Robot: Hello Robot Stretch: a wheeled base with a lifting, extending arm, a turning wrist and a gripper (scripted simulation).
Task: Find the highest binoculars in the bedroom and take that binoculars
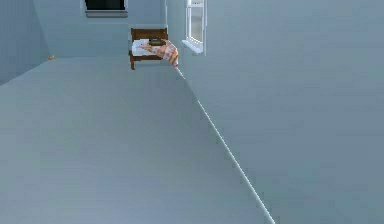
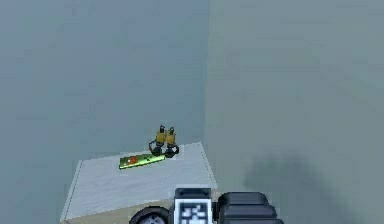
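Gripper (image 2: 152, 216) shows low at the arm side view's bottom edge, by the pale table's (image 2: 95, 185) near edge; whether it holds anything cannot be told. Binoculars (image 2: 165, 141) stand near the table's far right corner, with a flat green thing (image 2: 140, 160) just beside them. Far ahead in the forward view, a bed (image 1: 152, 48) stands beside a window (image 1: 195, 22).

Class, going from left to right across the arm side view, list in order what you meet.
Green flat thing on the table → binoculars on the same table → wall corner → arm at the bottom edge.
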